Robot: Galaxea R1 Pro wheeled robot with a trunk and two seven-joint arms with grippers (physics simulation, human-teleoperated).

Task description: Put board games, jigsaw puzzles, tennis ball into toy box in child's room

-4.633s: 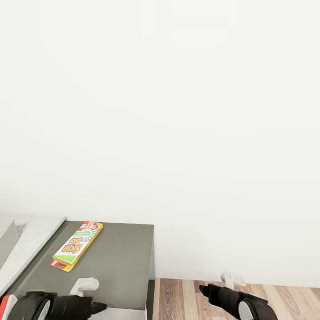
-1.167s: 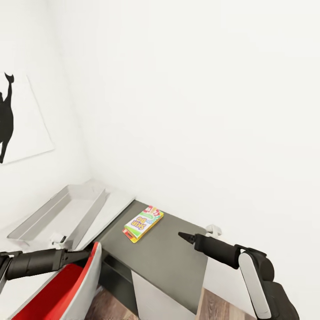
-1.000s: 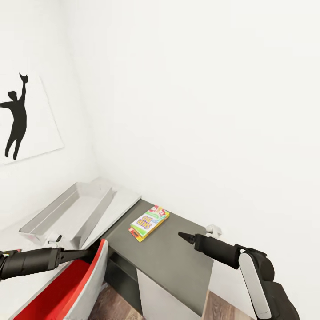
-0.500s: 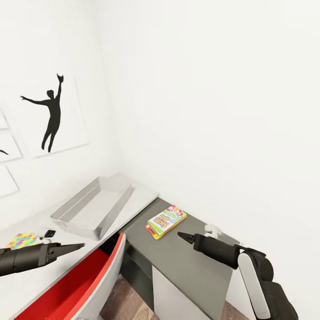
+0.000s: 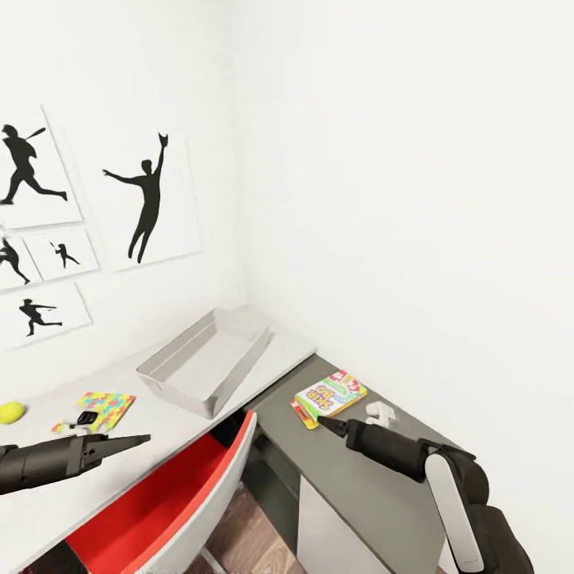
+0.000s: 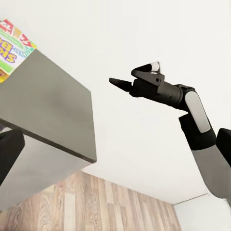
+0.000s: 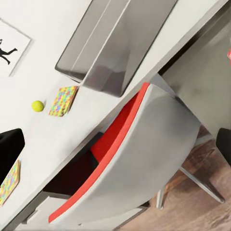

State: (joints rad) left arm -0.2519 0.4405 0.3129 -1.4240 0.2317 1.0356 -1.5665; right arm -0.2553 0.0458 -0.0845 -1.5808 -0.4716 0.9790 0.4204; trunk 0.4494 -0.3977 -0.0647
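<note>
board game (image 5: 329, 396): 1 | jigsaw puzzles (image 7: 63, 100): 2 | tennis ball (image 7: 37, 106): 1 | toy box (image 5: 206, 360): 1 | chair (image 5: 163, 500): 1

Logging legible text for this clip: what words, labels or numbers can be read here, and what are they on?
"SKIP BO": large letters on the cover of the board game lying on the dark grey top.
Smaller print on that cover: too small to read.
Wall pictures: black sports silhouettes, no text.
Jigsaw puzzle, tennis ball, toy box: no text.

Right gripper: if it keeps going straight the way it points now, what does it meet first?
Probably the back of the red and grey chair; the right gripper points at it, though it may pass above.
</note>
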